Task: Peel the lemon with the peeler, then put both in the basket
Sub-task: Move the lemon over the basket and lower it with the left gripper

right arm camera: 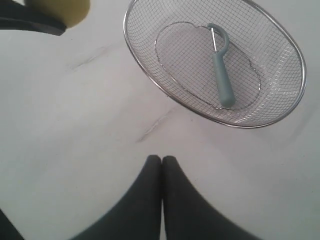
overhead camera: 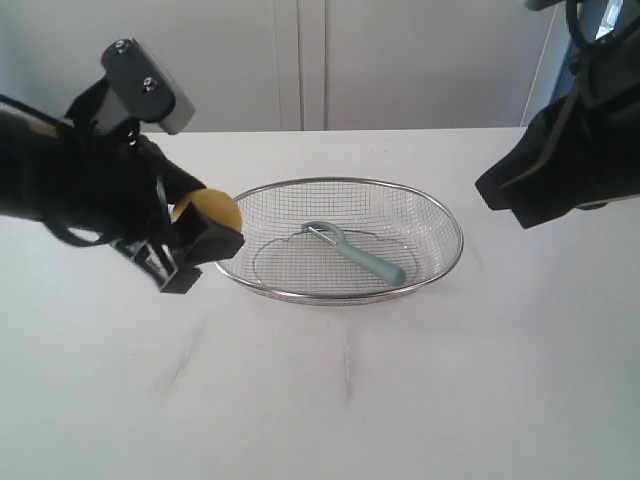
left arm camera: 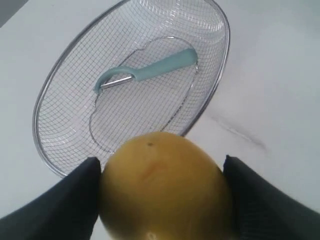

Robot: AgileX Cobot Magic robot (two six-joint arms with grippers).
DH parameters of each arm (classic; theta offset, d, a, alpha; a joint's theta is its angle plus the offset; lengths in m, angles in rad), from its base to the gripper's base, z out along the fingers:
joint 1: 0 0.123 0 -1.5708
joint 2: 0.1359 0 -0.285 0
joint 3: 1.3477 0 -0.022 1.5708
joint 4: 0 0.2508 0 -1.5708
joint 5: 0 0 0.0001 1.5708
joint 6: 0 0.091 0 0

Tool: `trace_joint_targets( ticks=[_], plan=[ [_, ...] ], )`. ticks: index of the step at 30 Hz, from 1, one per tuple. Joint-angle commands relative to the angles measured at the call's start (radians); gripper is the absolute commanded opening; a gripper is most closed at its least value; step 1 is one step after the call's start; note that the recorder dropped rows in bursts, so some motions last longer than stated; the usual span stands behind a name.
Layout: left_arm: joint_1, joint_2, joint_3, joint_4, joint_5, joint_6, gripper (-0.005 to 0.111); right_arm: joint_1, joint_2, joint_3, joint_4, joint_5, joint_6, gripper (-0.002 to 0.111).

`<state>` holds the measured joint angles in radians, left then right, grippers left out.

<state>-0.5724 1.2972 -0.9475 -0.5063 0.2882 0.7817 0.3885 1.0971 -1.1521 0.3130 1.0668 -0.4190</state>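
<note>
The left gripper has its black fingers spread wide around the lemon, one on each side of the fruit and pressed against it, so the lemon is pinched between them and held clear of the white counter. It hangs at the left side of the scene, just beside the left rim of the wire-mesh basket and outside it. The visible skin of the lemon is plain yellow with one tiny dark speck. The basket stands on the counter near the middle, a shallow oval of silver mesh with a thick metal rim. Inside it the pale teal peeler lies flat on the mesh bottom, its curved head with the metal blade turned toward the far left and its handle running toward the near right. Nothing touches the peeler. The right gripper has its two dark fingers pressed together with nothing between them; it hovers above bare counter, apart from the basket, and in the exterior view its arm hangs raised at the right edge of the scene, well away from the peeler. A corner of the lemon shows in the right wrist view. Faint grey streaks mark the counter on the near side of the basket.
</note>
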Motion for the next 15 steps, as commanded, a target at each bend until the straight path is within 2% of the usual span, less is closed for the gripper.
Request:
trace_joint_targets(
  ticks=[1, 3, 8, 11, 15],
  plan=[
    [0.002, 0.124, -0.184, -0.021, 0.059, -0.091, 0.0, 0.0, -0.01, 0.001, 0.003, 0.0, 0.003, 0.0],
    [0.002, 0.199, -0.294, 0.029, 0.146, -0.151, 0.0, 0.0, -0.01, 0.001, 0.003, 0.0, 0.003, 0.0],
    [0.002, 0.421, -0.582, 0.317, 0.367, -0.473, 0.0, 0.0, -0.01, 0.001, 0.003, 0.0, 0.003, 0.0],
    [0.002, 0.52, -0.678, 0.422, 0.387, -0.571, 0.0, 0.0, -0.01, 0.001, 0.003, 0.0, 0.003, 0.0],
    [0.002, 0.625, -0.738, 0.418, 0.387, -0.577, 0.0, 0.0, -0.01, 0.001, 0.003, 0.0, 0.003, 0.0]
  ],
)
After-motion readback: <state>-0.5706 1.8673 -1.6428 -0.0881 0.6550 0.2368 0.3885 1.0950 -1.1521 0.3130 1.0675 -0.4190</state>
